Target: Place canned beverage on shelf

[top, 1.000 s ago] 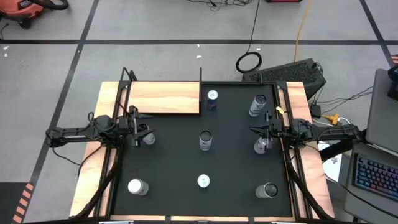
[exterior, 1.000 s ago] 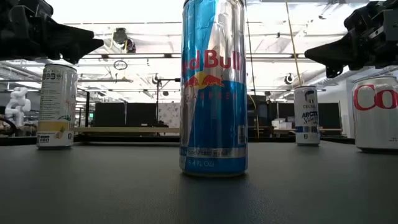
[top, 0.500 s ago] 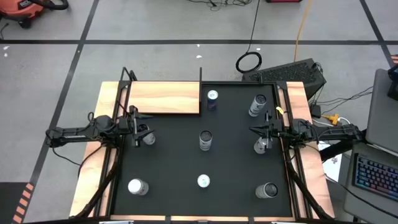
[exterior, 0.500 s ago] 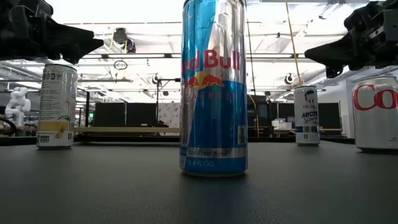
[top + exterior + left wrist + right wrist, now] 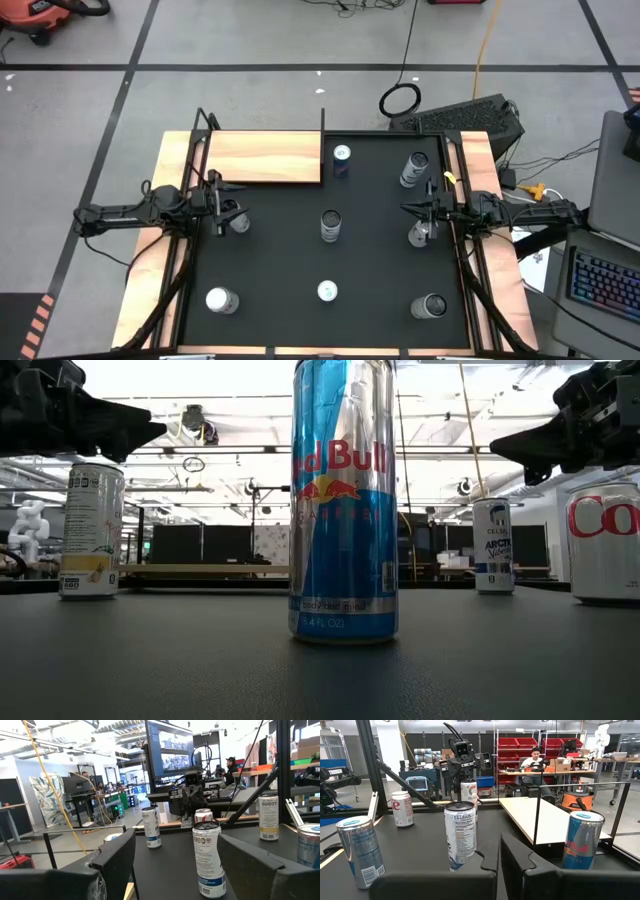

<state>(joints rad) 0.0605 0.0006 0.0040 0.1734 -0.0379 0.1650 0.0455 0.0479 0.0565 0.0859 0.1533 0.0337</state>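
Wood shelf (image 5: 264, 157) bare | L tool (image 5: 222, 206) open, R tool (image 5: 409, 209) closed, both empty | Coke can (image 5: 603, 542) cut off

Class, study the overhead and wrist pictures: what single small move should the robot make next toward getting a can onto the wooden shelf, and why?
Probably the left pincer should ease down and close on the can below it. Its fingers are open and empty, that can stands just below it, and the shelf lies nearby on the same side. The right pincer is shut and farther from the shelf.

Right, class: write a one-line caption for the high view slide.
Eight cans stand on the black mat, the wooden shelf bare, both arms waiting at the table's sides.
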